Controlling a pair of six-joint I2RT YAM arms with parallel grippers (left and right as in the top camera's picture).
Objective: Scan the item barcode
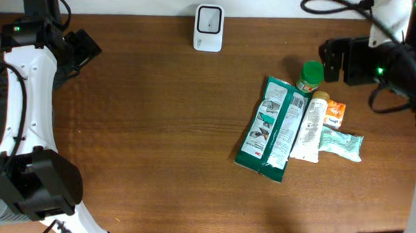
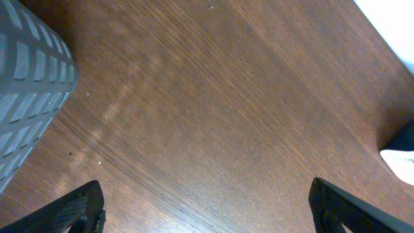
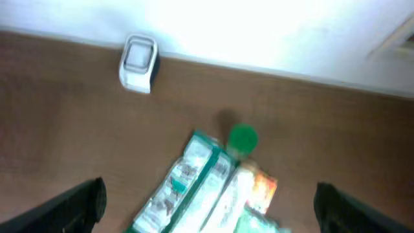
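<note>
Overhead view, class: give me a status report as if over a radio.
Left gripper open, empty. Right gripper open, empty, high above the table. Green packet flat on table, scanner at back edge. Nothing between them.

Overhead is evenly lit and sharp, pale glare streaks the brown wooden tabletop (image 2: 110, 110) in the left-wrist view, and the right-wrist view is blurred throughout.
</note>
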